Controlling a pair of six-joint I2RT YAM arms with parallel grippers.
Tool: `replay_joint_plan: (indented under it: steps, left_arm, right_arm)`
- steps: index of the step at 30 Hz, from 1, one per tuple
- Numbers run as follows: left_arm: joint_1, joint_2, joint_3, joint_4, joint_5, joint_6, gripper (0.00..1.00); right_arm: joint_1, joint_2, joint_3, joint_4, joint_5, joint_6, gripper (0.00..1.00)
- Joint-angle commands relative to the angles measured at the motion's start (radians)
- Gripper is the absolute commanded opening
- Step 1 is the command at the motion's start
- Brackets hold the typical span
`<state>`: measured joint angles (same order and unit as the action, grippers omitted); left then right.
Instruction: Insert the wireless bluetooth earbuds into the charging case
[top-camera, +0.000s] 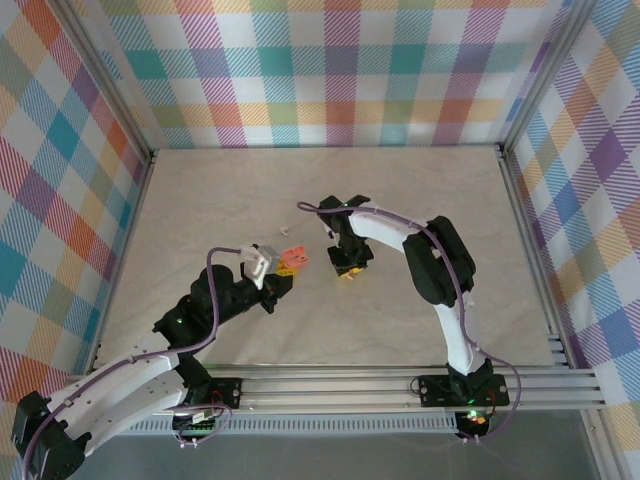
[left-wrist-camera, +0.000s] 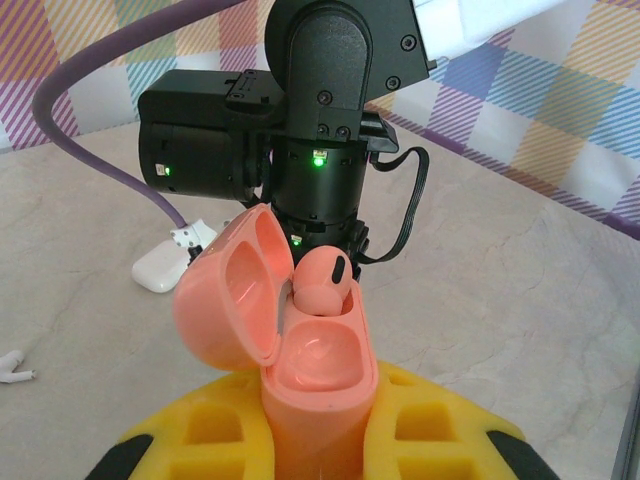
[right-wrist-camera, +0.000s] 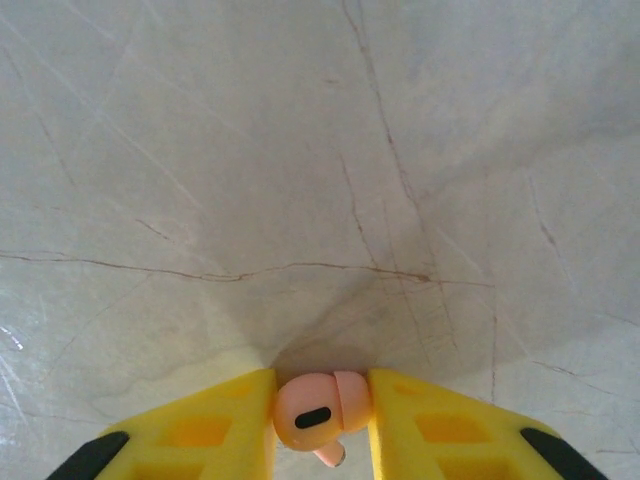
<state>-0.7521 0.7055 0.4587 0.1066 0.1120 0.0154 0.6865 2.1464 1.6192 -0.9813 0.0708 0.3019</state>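
Note:
A salmon-pink charging case (left-wrist-camera: 318, 370) stands upright with its lid (left-wrist-camera: 232, 290) swung open to the left. My left gripper (left-wrist-camera: 318, 425) is shut on its lower body between yellow fingers (left-wrist-camera: 440, 430). One pink earbud (left-wrist-camera: 322, 283) sits in the case's far socket, while the near socket is bare. In the top view the case (top-camera: 293, 259) is at the table's middle, with my left gripper (top-camera: 283, 266) on it. Just to its right, my right gripper (top-camera: 348, 268) hangs low over the table. Its yellow fingers (right-wrist-camera: 440, 430) press both sides of a second pink earbud (right-wrist-camera: 312, 408).
A white fitting at the end of the right arm's purple cable shows behind the pink case. A white earbud (left-wrist-camera: 12, 367) lies at the far left of the left wrist view. The right arm's black wrist (left-wrist-camera: 315, 130) looms right behind the open case. Checked walls ring the marbled table (top-camera: 200, 200).

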Motion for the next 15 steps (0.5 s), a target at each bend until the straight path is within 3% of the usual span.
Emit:
replay_joint_plan:
  steps: [1,15]
  left_arm:
    - [-0.009,-0.007,0.018,0.018,0.002,0.001,0.00]
    - [-0.010,0.078,0.039,0.101,0.045,-0.010,0.00]
  right_arm:
    - [-0.001,-0.008,0.021,-0.027,0.000,0.012,0.27]
    - [-0.002,-0.206,-0.021,0.009,0.008,0.047,0.24]
